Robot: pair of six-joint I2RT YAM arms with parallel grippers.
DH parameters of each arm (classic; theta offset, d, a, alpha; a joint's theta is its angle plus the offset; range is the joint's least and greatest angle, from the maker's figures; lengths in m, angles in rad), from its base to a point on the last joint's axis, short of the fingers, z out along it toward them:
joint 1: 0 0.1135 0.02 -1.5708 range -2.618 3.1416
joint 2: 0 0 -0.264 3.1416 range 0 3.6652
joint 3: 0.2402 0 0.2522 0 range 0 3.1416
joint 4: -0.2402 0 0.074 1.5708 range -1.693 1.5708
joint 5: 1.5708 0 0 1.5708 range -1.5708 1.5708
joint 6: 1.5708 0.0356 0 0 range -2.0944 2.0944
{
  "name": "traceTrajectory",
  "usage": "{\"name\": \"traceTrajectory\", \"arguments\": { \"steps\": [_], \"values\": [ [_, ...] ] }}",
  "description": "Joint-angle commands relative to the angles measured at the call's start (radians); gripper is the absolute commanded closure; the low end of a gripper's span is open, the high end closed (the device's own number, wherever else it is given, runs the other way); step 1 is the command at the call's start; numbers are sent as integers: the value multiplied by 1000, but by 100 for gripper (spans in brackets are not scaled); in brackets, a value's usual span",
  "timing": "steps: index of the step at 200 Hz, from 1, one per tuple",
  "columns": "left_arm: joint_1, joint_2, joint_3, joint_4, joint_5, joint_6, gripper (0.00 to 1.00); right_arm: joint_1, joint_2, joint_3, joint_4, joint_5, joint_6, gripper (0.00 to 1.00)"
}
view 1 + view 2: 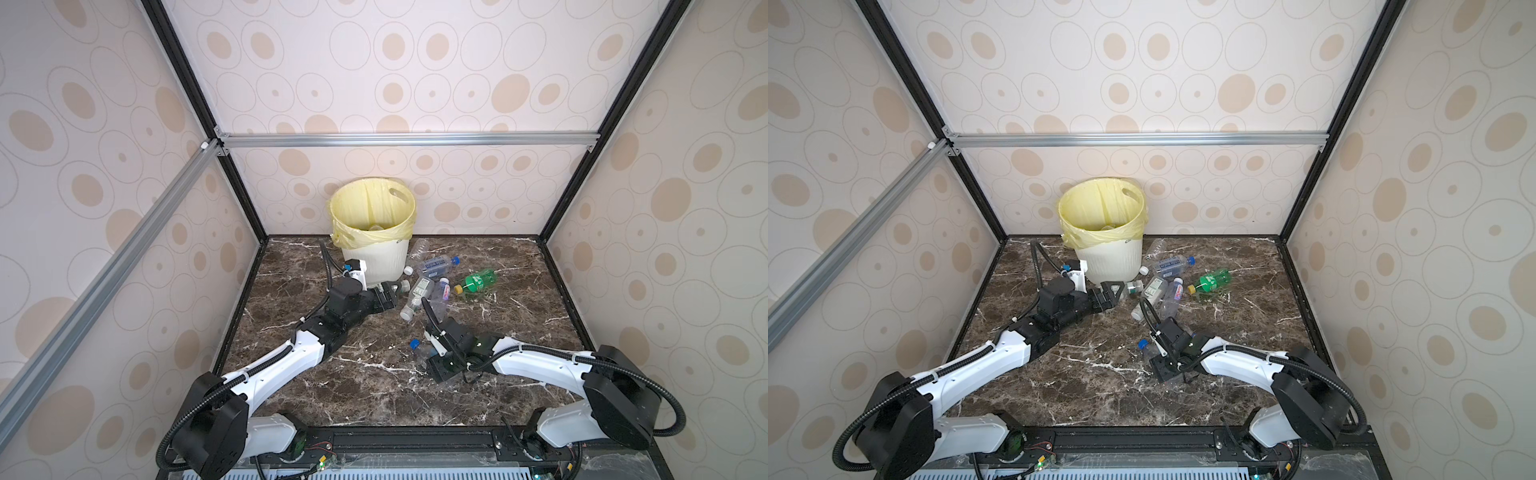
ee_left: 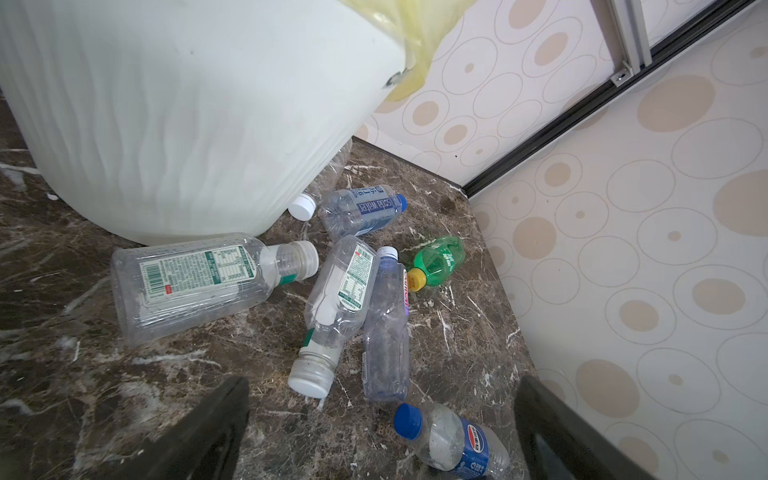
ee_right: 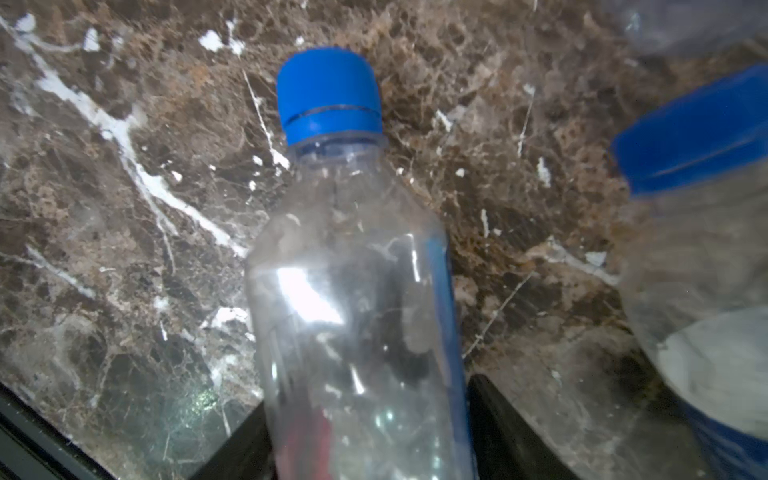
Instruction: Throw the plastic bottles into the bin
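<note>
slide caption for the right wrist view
A clear blue-capped bottle on the marble tabletop, straddled by the right gripper.

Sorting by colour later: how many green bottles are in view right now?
1: the green bottle lies on its side on the table, to the right of the bin. More may be hidden inside the bin.

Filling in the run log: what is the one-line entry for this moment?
phase: pick | left gripper: open, empty, near bin | right gripper: jaws astride blue-capped bottle, grip unclear | remaining: loose bottles beside bin
</note>
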Motion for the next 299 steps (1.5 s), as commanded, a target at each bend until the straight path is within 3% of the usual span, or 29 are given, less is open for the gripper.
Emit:
{"name": "traceTrajectory", "arguments": {
  "steps": [1,39,113,159,299],
  "values": [
    [12,12,-3,32,37,-37,1,6,25,-4,14,-12,0,39],
    [34,6,-38,76,85,-87,1,6,10,37,16,12,0,49],
    [101,10,-134,319,318,-226,1,-28,2,229,-8,11,-13,51],
    [101,25,-133,352,392,-242,3,-60,2,312,23,-23,-10,52],
    [75,97,-144,444,475,-296,15,-87,11,395,128,-77,12,53]
  ]
}}
